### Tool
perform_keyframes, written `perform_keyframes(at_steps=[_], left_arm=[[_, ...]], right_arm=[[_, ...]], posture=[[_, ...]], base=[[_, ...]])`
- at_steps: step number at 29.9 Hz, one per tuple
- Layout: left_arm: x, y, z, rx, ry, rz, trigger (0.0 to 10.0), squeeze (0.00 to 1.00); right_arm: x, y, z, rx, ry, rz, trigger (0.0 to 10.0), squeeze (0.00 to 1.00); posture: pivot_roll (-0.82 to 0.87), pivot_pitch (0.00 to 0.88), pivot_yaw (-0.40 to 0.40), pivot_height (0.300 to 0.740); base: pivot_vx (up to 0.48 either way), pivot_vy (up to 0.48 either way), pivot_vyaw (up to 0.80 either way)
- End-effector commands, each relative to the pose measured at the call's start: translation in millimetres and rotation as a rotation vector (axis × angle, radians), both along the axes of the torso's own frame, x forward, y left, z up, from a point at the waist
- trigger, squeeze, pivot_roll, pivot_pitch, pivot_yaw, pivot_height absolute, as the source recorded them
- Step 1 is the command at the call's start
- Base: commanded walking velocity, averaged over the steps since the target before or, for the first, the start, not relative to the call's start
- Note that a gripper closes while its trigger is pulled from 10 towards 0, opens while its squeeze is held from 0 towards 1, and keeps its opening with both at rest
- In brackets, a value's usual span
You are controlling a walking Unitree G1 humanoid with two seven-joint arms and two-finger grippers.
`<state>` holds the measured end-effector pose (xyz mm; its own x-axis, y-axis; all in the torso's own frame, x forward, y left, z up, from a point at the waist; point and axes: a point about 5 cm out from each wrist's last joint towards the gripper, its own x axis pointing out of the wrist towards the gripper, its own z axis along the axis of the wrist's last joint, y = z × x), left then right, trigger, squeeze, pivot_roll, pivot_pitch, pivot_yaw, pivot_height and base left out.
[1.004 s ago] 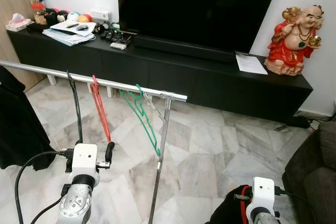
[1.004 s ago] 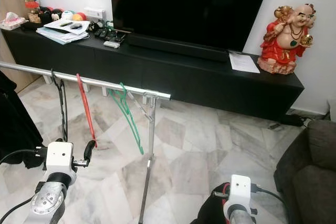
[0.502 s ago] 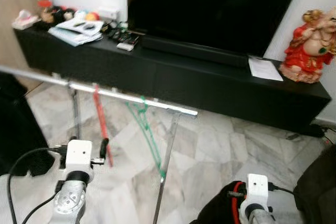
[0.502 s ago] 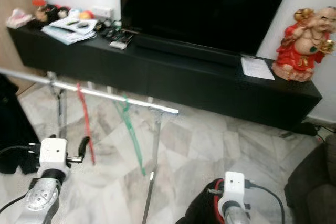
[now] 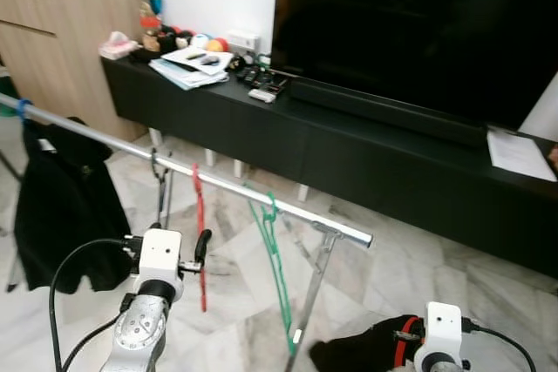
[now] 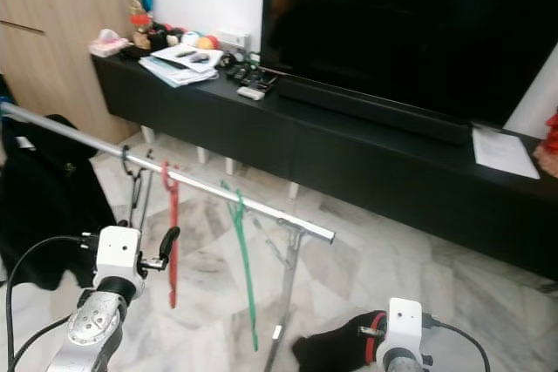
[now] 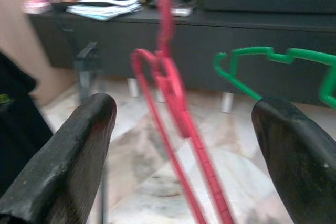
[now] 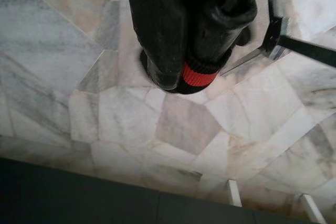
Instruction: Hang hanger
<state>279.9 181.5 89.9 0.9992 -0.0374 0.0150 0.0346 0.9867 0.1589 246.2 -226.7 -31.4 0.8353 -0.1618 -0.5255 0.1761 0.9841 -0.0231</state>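
A silver clothes rail (image 5: 228, 186) slants across the room before me. On it hang a black hanger (image 5: 160, 182), a red hanger (image 5: 200, 215) and a green hanger (image 5: 277, 260). My left gripper (image 5: 202, 246) is raised just beside the lower part of the red hanger. In the left wrist view it (image 7: 184, 107) is open, and the red hanger (image 7: 176, 106) hangs free a little beyond the wide gap, touching neither finger. The green hanger (image 7: 273, 55) is off to one side. My right gripper (image 8: 194, 66) hangs low over the floor, its black fingers closed on a black cloth item with a red band.
A black garment (image 5: 65, 206) hangs at the rail's left end. The rail's stand (image 5: 309, 302) drops to the marble floor near my right arm. Behind it are a long black TV console (image 5: 366, 158) with papers, a large TV (image 5: 418, 32) and a wooden cabinet (image 5: 61, 37).
The whole view has swung left, bringing the wooden cabinet and black garment into sight. My left gripper stays open beside the red hanger; the right arm stays low.
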Motion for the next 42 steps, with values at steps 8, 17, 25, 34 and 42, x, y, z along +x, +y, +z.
perform_keyframes(at_steps=[8,17,25,34,42], left_arm=[[16.5,-8.7,6,0.037,0.081,-0.039,10.0,0.00],[61.7,-6.5,16,0.041,0.161,0.062,10.0,0.00],[84.9,-13.3,25,-0.015,0.205,0.088,10.0,0.00],[93.4,-24.8,19,0.017,0.295,0.086,10.0,0.00],[92.2,-31.4,11,0.006,0.322,0.122,10.0,0.00]], right_arm=[[5.4,1.0,4,-0.004,-0.021,0.001,10.0,0.00],[6.2,0.6,5,-0.015,-0.015,0.009,10.0,0.00],[5.8,-1.3,5,-0.020,-0.015,0.004,10.0,0.00],[5.3,-3.2,5,-0.025,-0.013,0.001,10.0,0.00],[5.4,-2.0,5,-0.026,-0.011,0.007,10.0,0.00]], posture=[[0.10,0.000,-0.095,0.740],[0.08,0.000,-0.101,0.740],[0.07,0.000,-0.100,0.740],[0.06,0.000,-0.098,0.740],[0.06,0.000,-0.099,0.740]], base=[[0.000,0.000,0.00],[0.000,0.000,0.00],[0.000,0.000,0.00],[0.000,0.000,0.00],[0.000,0.000,0.00]])
